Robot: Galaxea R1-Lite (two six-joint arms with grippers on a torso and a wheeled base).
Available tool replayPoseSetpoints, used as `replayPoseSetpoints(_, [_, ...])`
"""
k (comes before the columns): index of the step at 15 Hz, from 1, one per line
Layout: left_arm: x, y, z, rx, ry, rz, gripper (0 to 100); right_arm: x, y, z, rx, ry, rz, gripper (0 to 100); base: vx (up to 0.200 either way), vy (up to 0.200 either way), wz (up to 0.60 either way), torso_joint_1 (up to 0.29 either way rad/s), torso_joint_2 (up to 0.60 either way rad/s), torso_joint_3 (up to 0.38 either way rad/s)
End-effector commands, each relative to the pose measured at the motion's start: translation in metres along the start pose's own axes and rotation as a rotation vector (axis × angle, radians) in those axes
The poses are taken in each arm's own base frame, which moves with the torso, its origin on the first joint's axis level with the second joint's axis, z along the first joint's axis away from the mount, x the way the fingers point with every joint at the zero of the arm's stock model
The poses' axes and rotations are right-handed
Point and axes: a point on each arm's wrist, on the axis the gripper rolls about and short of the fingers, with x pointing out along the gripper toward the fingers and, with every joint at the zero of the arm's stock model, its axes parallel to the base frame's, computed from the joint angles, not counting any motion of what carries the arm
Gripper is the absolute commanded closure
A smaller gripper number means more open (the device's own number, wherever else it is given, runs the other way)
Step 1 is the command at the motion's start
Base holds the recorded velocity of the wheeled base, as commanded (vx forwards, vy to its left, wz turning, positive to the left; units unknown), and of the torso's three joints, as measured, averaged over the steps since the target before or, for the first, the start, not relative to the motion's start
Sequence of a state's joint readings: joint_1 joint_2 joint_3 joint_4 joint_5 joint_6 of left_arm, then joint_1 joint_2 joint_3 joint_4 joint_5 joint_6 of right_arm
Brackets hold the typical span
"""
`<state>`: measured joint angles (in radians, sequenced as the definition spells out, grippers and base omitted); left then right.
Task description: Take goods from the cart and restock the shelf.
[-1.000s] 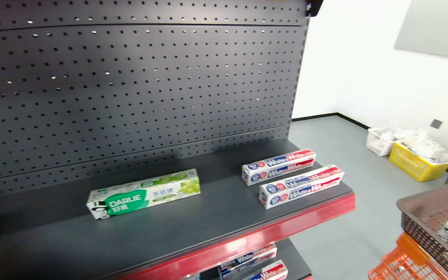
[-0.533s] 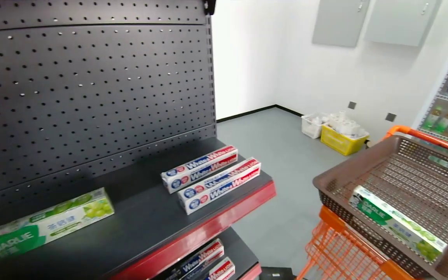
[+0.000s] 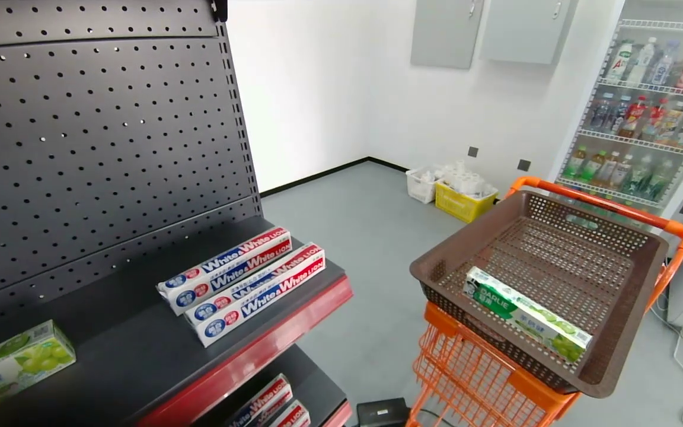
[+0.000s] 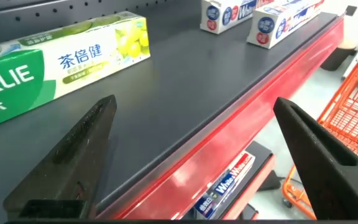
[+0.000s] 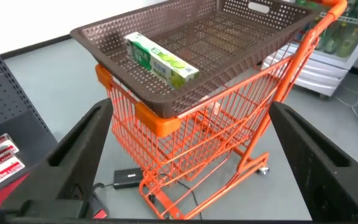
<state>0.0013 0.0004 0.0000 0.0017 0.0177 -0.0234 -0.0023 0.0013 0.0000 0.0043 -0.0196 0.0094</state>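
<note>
Green box in the cart, right tool nearer.
Green box (image 3: pixel 525 314) lay in the brown basket (image 3: pixel 653 273) on top of the cart (image 3: pixel 472 385), lower right of the head view, close along the basket's near wall. Its long axis ran from upper left down to lower right in that frame. Right tool (image 5: pixel 191 107) faced the cart, fingers (image 5: pixel 79 162) spread wide and empty, with the box ahead of it but well apart. Left tool (image 4: pixel 193 102), also wide and empty, hung at the shelf (image 3: pixel 116 338) edge near a matching box (image 4: pixel 55 62), lower left of the head view. My read: right arm was the one to take it, jaws turned across the box's short side.
</note>
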Motion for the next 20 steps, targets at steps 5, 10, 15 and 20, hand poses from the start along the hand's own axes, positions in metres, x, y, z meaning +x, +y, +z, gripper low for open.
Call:
replayPoseSetpoints(5, [0.000,0.000,0.000,-0.001,0.001,0.001,0,0.000,0.000,0.000,0.014,0.001,-0.001,0,0.000,0.000,0.00,0.000,0.00,0.000])
replayPoseSetpoints(10, [0.000,0.000,0.000,-0.003,-0.001,0.001,0,0.001,0.000,0.004,-0.013,0.008,0.017,0,0.000,0.000,0.00,0.000,0.00,0.000])
replayPoseSetpoints(15, [0.000,0.000,0.000,-0.006,0.001,0.003,0,0.015,-0.002,0.102,0.015,0.005,-0.127,0,0.000,0.000,0.00,0.000,0.00,0.000])
replayPoseSetpoints(20, [0.000,0.000,0.000,-0.003,0.001,0.001,0,0.090,-0.001,0.140,0.046,0.230,-0.156,0,0.000,0.000,0.00,0.000,0.00,0.000])
